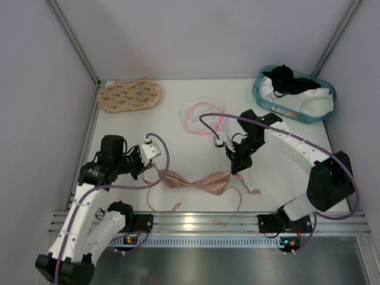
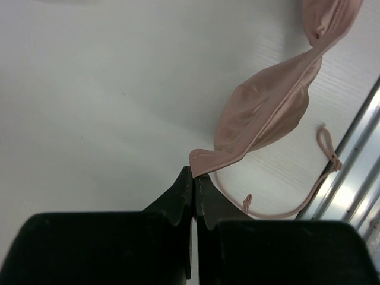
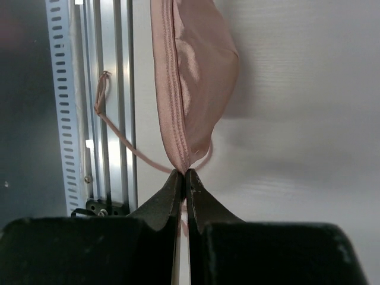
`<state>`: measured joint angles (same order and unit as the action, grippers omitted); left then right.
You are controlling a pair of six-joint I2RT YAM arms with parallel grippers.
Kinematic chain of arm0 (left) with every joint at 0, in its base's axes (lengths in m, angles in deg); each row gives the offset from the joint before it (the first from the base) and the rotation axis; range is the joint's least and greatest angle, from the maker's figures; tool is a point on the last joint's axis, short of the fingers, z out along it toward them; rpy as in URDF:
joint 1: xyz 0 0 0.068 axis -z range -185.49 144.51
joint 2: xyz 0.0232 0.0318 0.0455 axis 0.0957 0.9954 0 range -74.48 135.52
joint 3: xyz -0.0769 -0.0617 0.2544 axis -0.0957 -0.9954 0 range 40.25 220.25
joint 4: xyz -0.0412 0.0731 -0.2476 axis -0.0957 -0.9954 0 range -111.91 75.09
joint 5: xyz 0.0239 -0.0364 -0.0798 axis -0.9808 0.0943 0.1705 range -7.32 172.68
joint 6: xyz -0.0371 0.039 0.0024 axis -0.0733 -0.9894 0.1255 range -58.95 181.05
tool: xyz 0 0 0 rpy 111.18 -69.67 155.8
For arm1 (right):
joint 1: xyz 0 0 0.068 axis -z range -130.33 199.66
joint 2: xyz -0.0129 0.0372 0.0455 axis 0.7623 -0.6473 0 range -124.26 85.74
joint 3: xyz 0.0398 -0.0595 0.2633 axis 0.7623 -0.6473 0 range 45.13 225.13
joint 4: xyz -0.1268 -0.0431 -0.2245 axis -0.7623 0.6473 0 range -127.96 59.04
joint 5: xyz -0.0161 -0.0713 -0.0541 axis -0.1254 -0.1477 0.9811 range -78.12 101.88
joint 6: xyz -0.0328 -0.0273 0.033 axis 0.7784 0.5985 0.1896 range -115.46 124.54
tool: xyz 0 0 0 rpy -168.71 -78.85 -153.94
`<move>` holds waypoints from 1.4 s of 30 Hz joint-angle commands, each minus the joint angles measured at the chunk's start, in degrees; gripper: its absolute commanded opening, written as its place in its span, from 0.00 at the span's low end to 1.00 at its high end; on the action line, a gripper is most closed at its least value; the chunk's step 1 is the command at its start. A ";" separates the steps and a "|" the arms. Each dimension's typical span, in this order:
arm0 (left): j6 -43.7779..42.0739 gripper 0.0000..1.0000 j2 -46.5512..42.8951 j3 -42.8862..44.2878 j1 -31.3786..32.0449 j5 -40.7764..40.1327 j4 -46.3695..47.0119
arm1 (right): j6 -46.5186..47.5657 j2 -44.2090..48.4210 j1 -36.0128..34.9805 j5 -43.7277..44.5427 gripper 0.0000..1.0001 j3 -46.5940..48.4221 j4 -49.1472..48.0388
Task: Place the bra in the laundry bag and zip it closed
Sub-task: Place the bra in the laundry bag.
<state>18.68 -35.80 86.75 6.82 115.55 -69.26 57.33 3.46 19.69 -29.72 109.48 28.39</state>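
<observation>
Left fingers (image 2: 184, 191) and right fingers (image 3: 172, 191) each clamp an end of the pink bra (image 1: 202, 181), stretched between them on the near side of the laundry bag (image 1: 199, 116), well apart from it, so bagging and zipping are both left to do.

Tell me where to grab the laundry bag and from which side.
Pinch the laundry bag by its pink zipper rim at its near-left edge, coming from above. It lies flat, so the thin mesh offers little; the rim is probably the firmest hold.

A robotics lab cell: a white table (image 1: 196, 151) boxed by plain panels (image 1: 196, 35) on aluminium posts (image 1: 74, 38), a slotted rail (image 1: 196, 222) along its near edge.
</observation>
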 commanded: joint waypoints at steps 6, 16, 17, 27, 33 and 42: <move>15.82 0.00 28.98 1.75 -0.71 -9.93 23.04 | 5.30 -25.46 9.14 -6.03 0.03 18.41 7.65; 23.64 0.14 51.49 11.67 -1.50 -17.65 36.06 | -1.97 -34.70 10.82 -0.95 0.42 28.89 3.19; 23.91 0.21 52.11 12.55 -2.55 -18.09 36.07 | -2.95 -34.01 11.08 0.28 0.48 29.07 2.48; 19.08 0.52 34.29 9.93 -6.34 8.37 27.20 | -23.15 -19.51 13.72 -7.15 0.65 23.20 -7.53; 34.27 0.34 38.30 3.95 -6.25 29.26 26.75 | -58.08 -12.47 9.77 -21.24 0.45 1.06 -40.37; 39.82 0.22 56.93 7.55 -5.99 35.08 26.66 | -68.78 -19.14 5.02 -14.74 0.43 -3.54 -54.47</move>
<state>56.14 18.93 91.74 0.66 144.64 -42.42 -4.89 -14.85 25.15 -45.41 105.09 -16.31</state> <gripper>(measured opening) 0.223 0.438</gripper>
